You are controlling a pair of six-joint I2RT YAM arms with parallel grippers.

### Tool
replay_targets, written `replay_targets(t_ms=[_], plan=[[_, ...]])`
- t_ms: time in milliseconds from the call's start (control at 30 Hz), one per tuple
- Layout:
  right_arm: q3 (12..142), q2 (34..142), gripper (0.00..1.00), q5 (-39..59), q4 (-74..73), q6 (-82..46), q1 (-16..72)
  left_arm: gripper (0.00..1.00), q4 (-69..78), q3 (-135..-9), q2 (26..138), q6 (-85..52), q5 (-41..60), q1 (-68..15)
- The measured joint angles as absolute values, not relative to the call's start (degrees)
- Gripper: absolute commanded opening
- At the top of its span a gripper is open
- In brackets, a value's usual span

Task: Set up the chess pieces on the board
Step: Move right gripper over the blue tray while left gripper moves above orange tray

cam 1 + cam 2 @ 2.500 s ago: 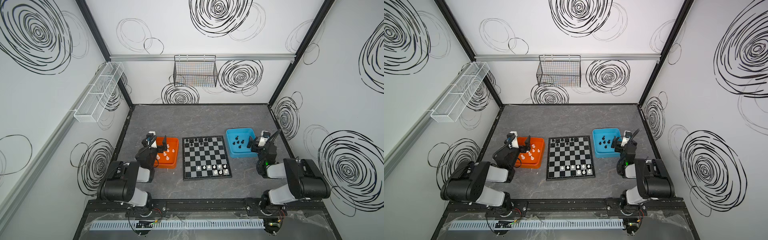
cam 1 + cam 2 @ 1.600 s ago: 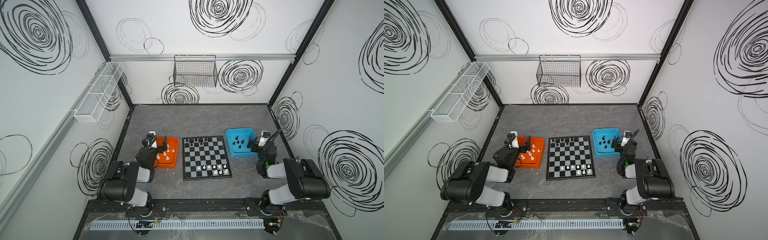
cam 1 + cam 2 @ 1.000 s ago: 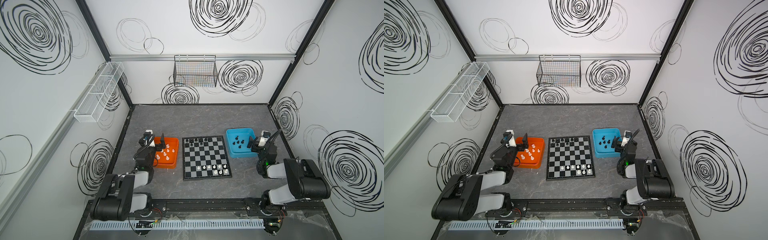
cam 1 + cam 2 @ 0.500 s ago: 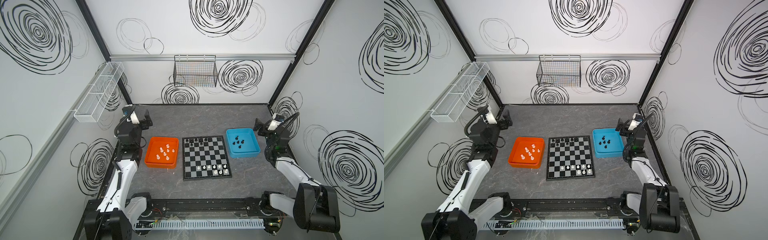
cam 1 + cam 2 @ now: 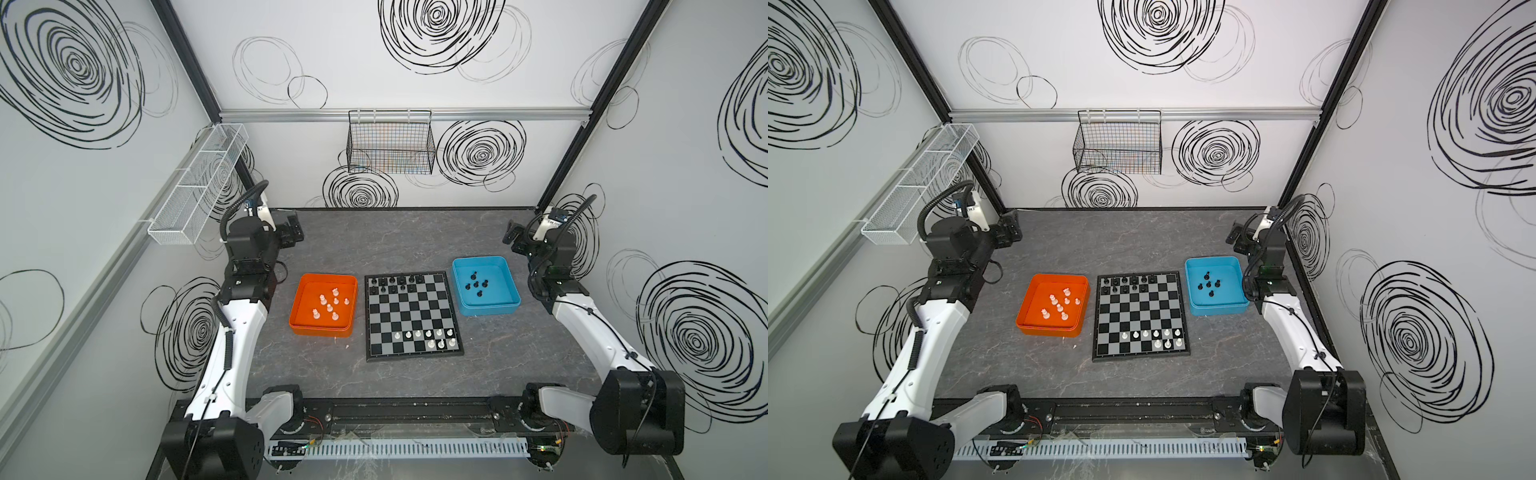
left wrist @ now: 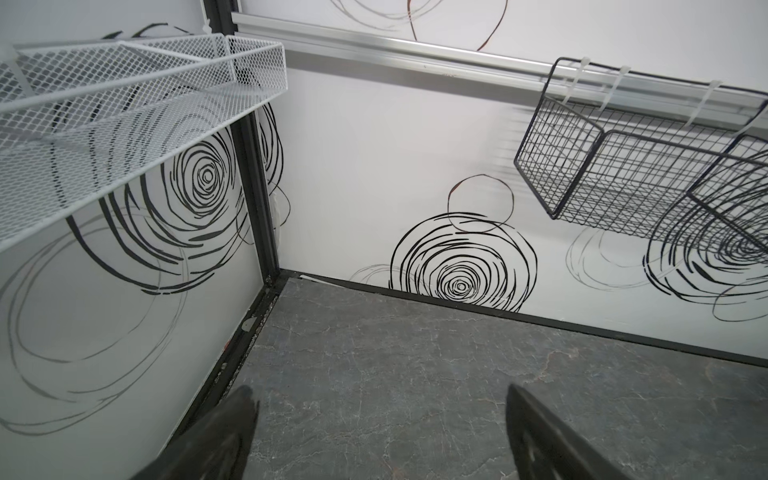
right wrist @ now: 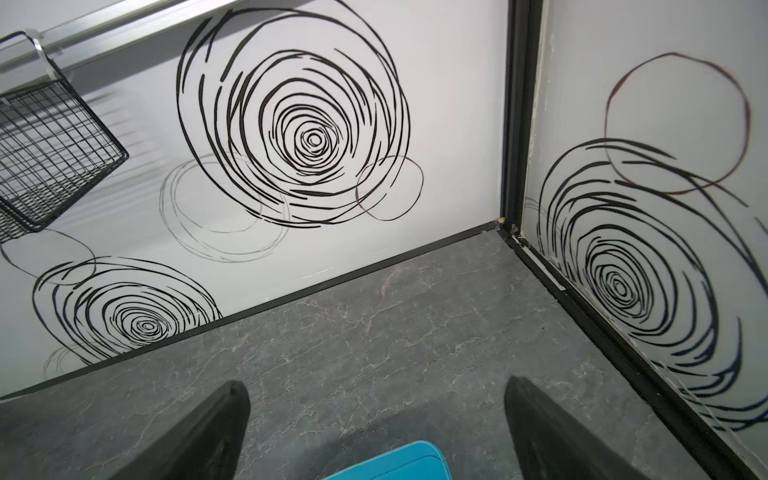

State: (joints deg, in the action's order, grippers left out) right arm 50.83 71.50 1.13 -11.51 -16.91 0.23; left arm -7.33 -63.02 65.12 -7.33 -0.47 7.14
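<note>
Hovering near far corners of grey marbled surface (image 5: 415, 241): left hand (image 5: 292, 231), right hand (image 5: 514, 237), both spread wide, empty. Flat black-and-silver chequered chessboard (image 5: 411, 309) mid-surface, few tiny plastic chessmen (image 5: 440, 333) on near and far rows.

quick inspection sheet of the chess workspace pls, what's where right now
surface: grey marbled tabletop, no spills seen
job's things: board lies flat between two trays; black pieces on its far rows, white pieces on its near rows; more white ones in the orange tray, more black ones in the blue tray
clutter: nothing seen
grippers: left gripper and right gripper both open, holding nothing, raised near the back corners
cables: black hoses arch over each wrist, away from the board
surroundings: white mesh shelf on the left wall, black wire basket on the back wall
</note>
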Motion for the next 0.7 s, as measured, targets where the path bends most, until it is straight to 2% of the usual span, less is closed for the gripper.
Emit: replay_targets(t_ms=[233,500,700], plan=[[60.7,79.5,0.88,1.5,-0.9,-13.8,4.2,0.96,-16.3,-65.0,69.2,-7.3,1.8,7.1],[59.9,83.9,0.66,1.8,8.1,-14.7,4.6,0.96,-18.0,-64.7,70.1,-7.3,2.2,4.3],[59.3,86.8,0.55,1.9,12.4,-17.8,4.1,0.96,-17.9,-63.1,70.2,-7.0,1.2,0.3]])
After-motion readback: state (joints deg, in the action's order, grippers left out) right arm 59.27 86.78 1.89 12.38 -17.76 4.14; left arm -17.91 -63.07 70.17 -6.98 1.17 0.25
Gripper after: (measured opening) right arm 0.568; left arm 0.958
